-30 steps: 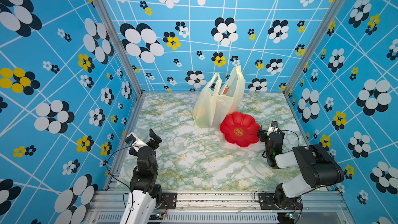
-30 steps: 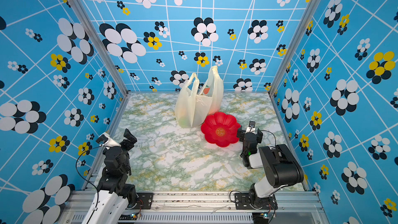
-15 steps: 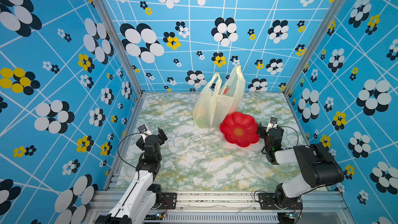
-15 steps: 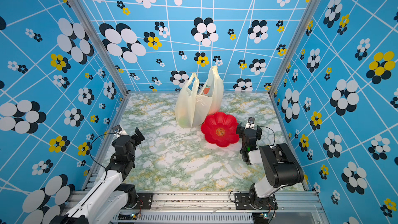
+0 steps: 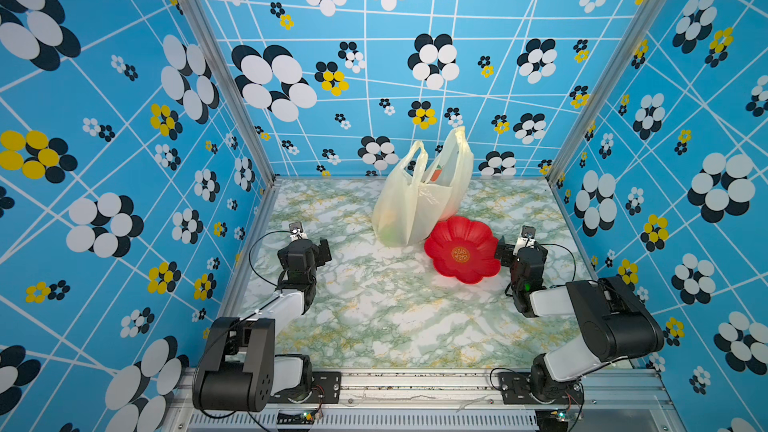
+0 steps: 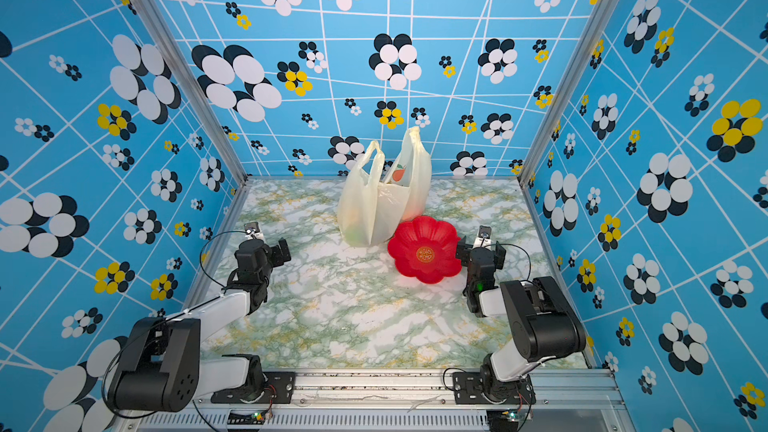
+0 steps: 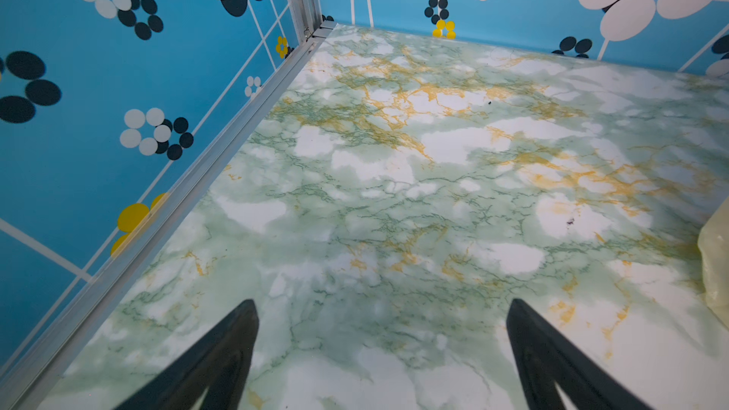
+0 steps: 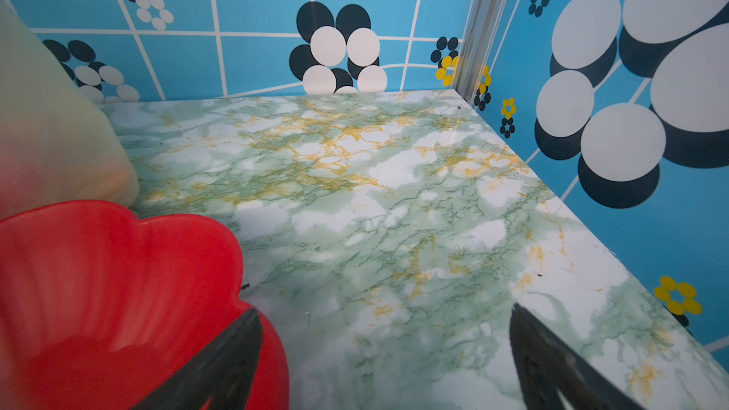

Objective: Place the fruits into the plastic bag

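Observation:
The plastic bag point(image 5: 409, 209) point(image 6: 374, 209) stands upright at the back middle of the table, handles up, with an orange print showing near its mouth. No fruits show loose on the table; only faint green, orange and red tints show through the bag's lower part. My left gripper point(image 5: 309, 245) point(image 7: 381, 303) hovers open and empty over bare table to the left, and the bag's edge point(image 7: 716, 262) is at the side of its wrist view. My right gripper point(image 5: 517, 248) point(image 8: 385, 308) is open and empty, with one finger over the rim of the red plate point(image 8: 98, 270). The bag point(image 8: 47, 132) rises behind that plate.
The red flower-shaped plate point(image 5: 478, 251) point(image 6: 440, 251) lies bare, touching the bag's front right. Patterned blue walls point(image 5: 124, 201) close in the left, back and right sides. A metal rail point(image 5: 415, 384) runs along the front.
My left arm has stretched out from the front left, carrying its gripper farther back over the table. The right gripper has shifted slightly back beside the plate. Both stay open.

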